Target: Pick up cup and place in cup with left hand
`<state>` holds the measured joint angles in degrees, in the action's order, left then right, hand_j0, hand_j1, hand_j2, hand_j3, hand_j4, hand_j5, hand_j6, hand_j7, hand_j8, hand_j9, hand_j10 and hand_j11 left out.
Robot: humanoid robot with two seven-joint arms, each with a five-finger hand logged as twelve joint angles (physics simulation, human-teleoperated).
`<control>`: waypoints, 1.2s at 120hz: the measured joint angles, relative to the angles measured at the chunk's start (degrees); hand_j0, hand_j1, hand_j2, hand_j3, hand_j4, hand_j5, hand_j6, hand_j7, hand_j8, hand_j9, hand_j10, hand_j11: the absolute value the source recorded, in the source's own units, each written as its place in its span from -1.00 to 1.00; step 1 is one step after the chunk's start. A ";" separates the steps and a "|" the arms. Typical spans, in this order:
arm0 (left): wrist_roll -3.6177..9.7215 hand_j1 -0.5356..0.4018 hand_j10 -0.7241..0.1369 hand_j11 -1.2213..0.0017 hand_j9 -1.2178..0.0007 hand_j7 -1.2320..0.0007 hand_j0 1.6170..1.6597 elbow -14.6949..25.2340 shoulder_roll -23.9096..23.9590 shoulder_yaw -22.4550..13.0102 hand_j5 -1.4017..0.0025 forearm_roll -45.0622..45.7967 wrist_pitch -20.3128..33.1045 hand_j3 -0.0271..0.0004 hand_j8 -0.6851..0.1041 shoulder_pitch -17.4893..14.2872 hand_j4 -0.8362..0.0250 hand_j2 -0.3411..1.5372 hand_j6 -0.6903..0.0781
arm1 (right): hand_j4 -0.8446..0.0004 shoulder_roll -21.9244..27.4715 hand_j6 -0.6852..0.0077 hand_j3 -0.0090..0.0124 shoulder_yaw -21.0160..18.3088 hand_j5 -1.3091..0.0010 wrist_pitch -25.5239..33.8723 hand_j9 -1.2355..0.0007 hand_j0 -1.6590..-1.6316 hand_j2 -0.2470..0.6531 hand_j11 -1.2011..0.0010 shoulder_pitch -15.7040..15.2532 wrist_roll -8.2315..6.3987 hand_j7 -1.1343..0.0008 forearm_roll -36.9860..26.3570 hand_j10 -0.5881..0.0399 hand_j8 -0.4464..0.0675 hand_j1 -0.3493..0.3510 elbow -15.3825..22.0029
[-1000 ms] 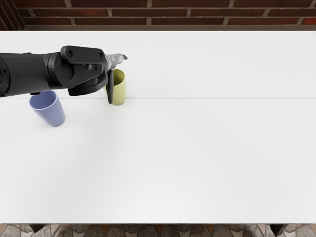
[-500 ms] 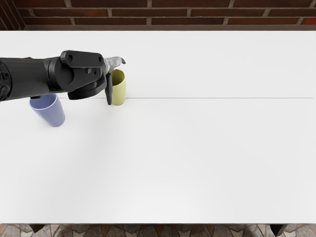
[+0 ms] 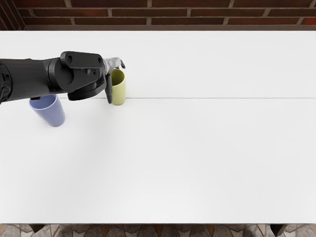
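The green cup (image 3: 119, 91) stands up on the white bench (image 3: 197, 158), at about 10 o'clock from the bench's middle. It is a yellowy green, smooth and tall, with a round open top, and I can see a bit of its darker inside. The blue cup (image 3: 52, 113) stands at 8 o'clock from it, well apart. It is wide at the top and thinner at the bottom, and the black arm (image 3: 29, 79) hides the back of its rim. The left hand (image 3: 98, 73) comes in from 9 o'clock. Its fingers (image 3: 109, 90) are spread, with room between them. A dark one hangs down over the green cup's 9 o'clock side, and a grey one sticks out by the rim at 12 o'clock. They do not grip the cup, but I cannot tell if they touch it.
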<state>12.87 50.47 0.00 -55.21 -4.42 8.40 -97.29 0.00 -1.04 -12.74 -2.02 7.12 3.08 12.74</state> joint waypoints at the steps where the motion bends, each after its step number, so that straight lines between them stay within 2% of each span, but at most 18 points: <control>1: 0.00 0.38 0.22 0.58 0.58 0.58 0.92 0.00 0.00 0.00 0.63 0.08 -0.04 0.97 0.23 0.00 0.48 -0.59 0.28 | 0.97 0.00 0.94 -0.16 0.00 0.97 0.00 0.97 -0.93 -0.46 0.97 0.00 0.00 0.97 0.00 0.83 0.69 -0.95 0.00; 18: 0.04 0.14 0.00 0.38 0.38 0.38 0.92 0.05 0.00 0.01 0.46 0.80 -0.81 0.97 -0.01 0.00 0.26 -0.57 0.03 | 0.97 0.00 0.94 -0.16 0.01 0.97 0.00 0.97 -0.93 -0.46 0.97 0.00 0.00 0.97 0.00 0.83 0.69 -0.95 0.00; 28: 0.04 0.06 -0.08 0.31 0.30 0.32 0.92 0.02 0.00 0.00 0.40 0.83 -0.92 0.97 -0.10 0.03 0.17 -0.57 0.01 | 0.97 0.00 0.94 -0.16 0.00 0.97 0.00 0.97 -0.93 -0.46 0.97 0.00 0.00 0.97 0.00 0.83 0.69 -0.95 0.00; 33: 0.05 0.03 -0.13 0.28 0.28 0.31 0.93 -0.10 0.00 0.02 0.39 0.47 -0.91 0.97 -0.10 0.45 0.11 -0.56 0.01 | 0.97 0.00 0.94 -0.16 -0.01 0.97 0.00 0.97 -0.93 -0.46 0.97 0.00 0.00 0.97 0.00 0.83 0.69 -0.95 0.00; 34: 0.05 0.03 -0.14 0.28 0.28 0.31 0.93 -0.11 0.00 0.03 0.39 0.43 -0.91 0.97 -0.11 0.48 0.10 -0.56 0.12 | 0.97 0.00 0.94 -0.16 -0.01 0.97 0.00 0.97 -0.93 -0.46 0.97 0.00 0.00 0.97 0.00 0.83 0.69 -0.95 0.00; 37: 0.02 0.00 -0.16 0.25 0.25 0.28 0.93 -0.11 -0.01 0.08 0.37 0.46 -0.95 0.97 -0.10 0.51 0.09 -0.56 0.15 | 0.97 0.00 0.94 -0.16 -0.01 0.97 0.00 0.97 -0.93 -0.46 0.97 0.00 0.00 0.97 0.00 0.83 0.69 -0.95 0.00; 39: 0.00 -0.02 -0.17 0.23 0.23 0.27 0.92 -0.13 -0.01 0.11 0.36 0.43 -0.93 0.97 -0.11 0.51 0.06 -0.56 0.10 | 0.97 0.00 0.94 -0.16 -0.01 0.97 0.00 0.97 -0.93 -0.46 0.97 0.00 0.00 0.97 0.00 0.83 0.69 -0.95 0.00; 40: 0.00 -0.04 -0.17 0.22 0.22 0.26 0.92 -0.13 -0.01 0.11 0.35 0.46 -0.95 0.97 -0.09 0.51 0.08 -0.56 0.21 | 0.97 0.00 0.94 -0.16 -0.01 0.97 0.00 0.97 -0.93 -0.46 0.97 0.00 0.00 0.97 0.00 0.83 0.69 -0.95 0.00; 42: 0.00 -0.06 -0.19 0.20 0.20 0.23 0.91 -0.10 0.00 0.10 0.33 0.57 -0.98 0.97 -0.09 0.52 0.07 -0.56 0.23 | 0.97 0.00 0.94 -0.16 -0.01 0.97 0.00 0.97 -0.93 -0.46 0.97 0.00 0.00 0.97 0.00 0.83 0.69 -0.95 0.01; 47: -0.01 -0.11 -0.20 0.15 0.15 0.19 0.88 -0.10 -0.01 0.13 0.29 0.61 -1.00 0.97 0.04 0.51 0.08 -0.56 0.20 | 0.97 0.00 0.94 -0.16 -0.01 0.97 0.00 0.97 -0.93 -0.46 0.97 0.00 0.00 0.97 0.00 0.83 0.69 -0.95 0.00; 52: -0.01 -0.15 -0.22 0.12 0.12 0.16 0.87 -0.09 -0.01 0.15 0.26 0.64 -1.03 0.97 0.17 0.51 0.15 -0.56 0.34 | 0.97 0.00 0.94 -0.16 0.00 0.97 0.00 0.97 -0.93 -0.46 0.97 0.00 0.00 0.97 0.00 0.83 0.69 -0.95 0.02; 61: -0.01 -0.18 -0.22 0.06 0.06 0.10 0.81 -0.04 -0.01 0.24 0.21 0.77 -1.12 0.97 0.20 0.34 0.17 -0.57 0.32 | 0.97 0.00 0.94 -0.16 0.00 0.97 0.00 0.97 -0.93 -0.46 0.97 0.00 0.00 0.97 0.00 0.83 0.69 -0.95 0.01; 72: 0.04 -0.09 -0.22 -0.02 -0.01 0.05 0.64 0.53 0.00 0.43 0.17 1.50 -1.45 0.98 0.05 -0.72 0.05 -0.58 0.21 | 0.97 0.00 0.94 -0.16 0.01 0.97 0.00 0.97 -0.93 -0.46 0.97 0.00 0.00 0.97 0.00 0.83 0.69 -0.95 0.01; 82: 0.06 -0.09 -0.20 -0.06 -0.05 0.02 0.58 2.26 -0.43 0.43 0.13 2.36 -4.68 0.98 0.02 -5.81 0.01 -0.58 0.10 | 0.97 0.00 0.94 -0.16 0.00 0.97 0.00 0.97 -0.93 -0.46 0.97 0.00 0.00 0.97 0.00 0.83 0.69 -0.95 0.00; 94: 0.33 -0.08 -0.21 -0.10 -0.09 -0.03 0.52 5.99 -4.23 0.24 0.08 3.60 -8.50 0.99 0.04 -11.52 0.06 -0.59 0.23 | 0.97 0.00 0.94 -0.16 0.01 0.97 0.00 0.97 -0.93 -0.46 0.97 0.00 0.00 0.97 0.00 0.83 0.69 -0.95 0.00; 107: 0.52 -0.09 -0.26 -0.13 -0.13 -0.07 0.52 9.87 -7.62 -0.62 0.06 4.54 -12.16 0.99 0.06 -16.28 0.08 -0.58 0.19 | 0.97 0.00 0.94 -0.16 0.01 0.97 0.00 0.97 -0.93 -0.46 0.97 0.00 -0.01 0.97 0.00 0.83 0.69 -0.95 0.00; 131: 0.63 -0.12 -0.37 -0.15 -0.14 -0.11 0.63 15.33 -12.96 -4.06 0.02 5.57 -15.21 0.98 0.08 -23.27 0.13 -0.56 0.22 | 0.97 0.00 0.94 -0.16 0.00 0.97 0.00 0.97 -0.93 -0.46 0.97 0.00 0.00 0.97 0.00 0.83 0.69 -0.95 0.00; 144: 0.63 -0.14 -0.42 -0.16 -0.16 -0.13 0.66 16.35 -16.93 -6.86 0.01 6.09 -16.99 0.98 0.09 -24.25 0.17 -0.54 0.25 | 0.97 0.00 0.94 -0.16 0.00 0.97 0.00 0.97 -0.93 -0.46 0.97 0.00 0.00 0.97 0.00 0.83 0.69 -0.95 0.00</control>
<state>13.50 66.82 -16.93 -62.06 1.66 -8.59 -121.55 0.00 -1.04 -12.74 -2.02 7.12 3.08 12.74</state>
